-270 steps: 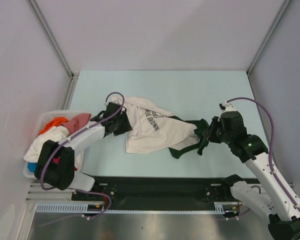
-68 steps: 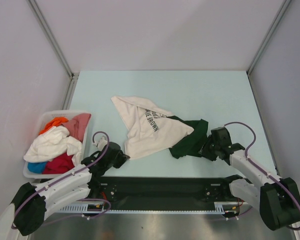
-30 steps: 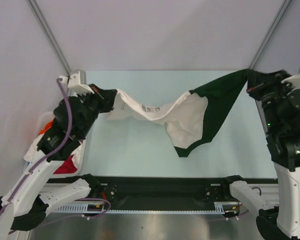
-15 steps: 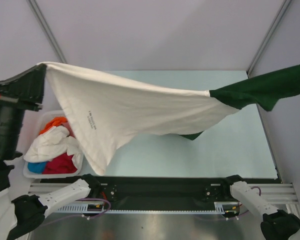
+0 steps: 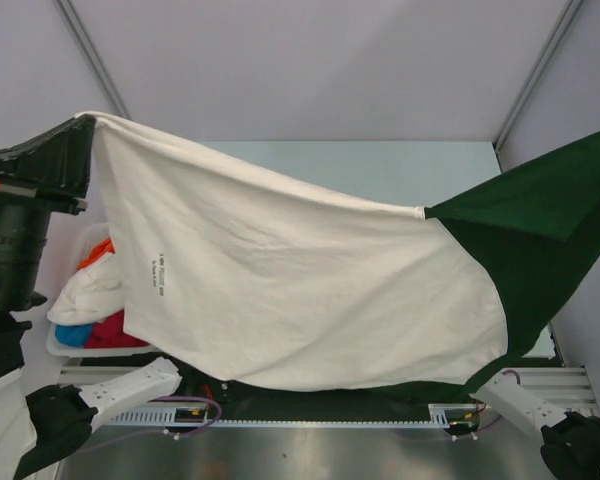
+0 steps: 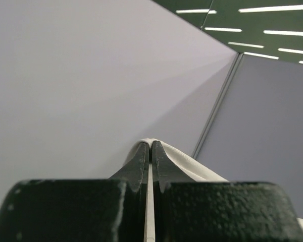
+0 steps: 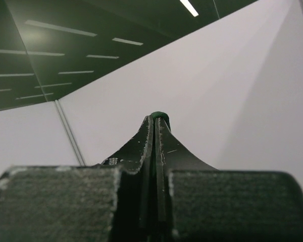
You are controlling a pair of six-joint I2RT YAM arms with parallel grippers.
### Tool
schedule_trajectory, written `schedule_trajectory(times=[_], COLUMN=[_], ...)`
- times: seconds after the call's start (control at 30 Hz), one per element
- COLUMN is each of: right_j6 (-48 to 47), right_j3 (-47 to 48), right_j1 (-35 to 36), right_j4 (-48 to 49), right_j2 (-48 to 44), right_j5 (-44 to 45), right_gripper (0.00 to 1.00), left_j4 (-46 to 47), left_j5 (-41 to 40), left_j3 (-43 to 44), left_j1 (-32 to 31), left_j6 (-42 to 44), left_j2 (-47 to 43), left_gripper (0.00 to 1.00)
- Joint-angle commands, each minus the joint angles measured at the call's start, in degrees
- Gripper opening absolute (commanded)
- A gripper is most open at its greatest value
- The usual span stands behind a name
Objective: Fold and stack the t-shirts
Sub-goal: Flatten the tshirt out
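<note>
My left gripper (image 6: 150, 151) is closed nearly flat, with only a sliver of gap between its fingers, pinching a fold of the cream-white cloth t-shirt with dark green sleeves (image 5: 300, 290); the pale cloth bulges out just past my fingertips. My right gripper (image 7: 155, 123) is clamped just as tight on the other side of the garment, a small lip of dark green cloth showing at the tips. Between the two, the t-shirt hangs spread wide in the air above the pale blue-green table (image 5: 380, 170), close under the overhead camera. Its cream body sags toward the near edge, a dark green sleeve (image 5: 540, 220) fans out on my right, and the small dark print (image 5: 158, 275) sits near my left. Off to my left, partly hidden by the cloth, a white plastic basket (image 5: 65, 347) holds a heap of white, orange, red and blue tees (image 5: 90, 290).
</note>
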Motion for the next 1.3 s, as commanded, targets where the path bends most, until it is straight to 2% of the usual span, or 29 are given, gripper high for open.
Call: schedule_trajectory(times=[0.0,0.13,0.3,0.57,0.83,1.1,1.27], right_j6=[-8.0,-10.2,-9.1,-1.8,3.4,2.2,-6.1], right_j3=[-0.8,-1.4,-0.1,5.0,7.3,6.9,5.4], right_j1=[2.7,5.5,5.7,5.7,5.8,5.7,8.0], right_j4=[5.3,7.6,8.1,4.2,7.8,10.5,10.9], right_j2=[3.6,3.3,0.7,-1.8,-3.5,-2.3,1.7], right_j5=[4.6,4.0,-2.0,-8.2,-16.1,-16.4,-9.2], right_gripper=[0.0,0.0,0.0,0.0,0.0,0.0,0.0], left_j4=[5.2,5.3,4.4,4.0,6.7,8.6,9.7], left_j5=[-1.5,-3.2,2.0,7.8,10.6,7.8,0.1], left_j3=[-2.8,-1.1,3.6,4.4,6.4,5.4,2.4], left_j1=[-0.1,-0.1,-0.2,-0.2,-0.1,-0.1,-0.1], left_j6=[4.0,5.8,5.3,0.8,-1.7,-1.8,3.6], left_j2=[2.8,5.3,4.8,-0.1,-3.1,-1.0,4.5], left_gripper=[0.0,0.0,0.0,0.0,0.0,0.0,0.0])
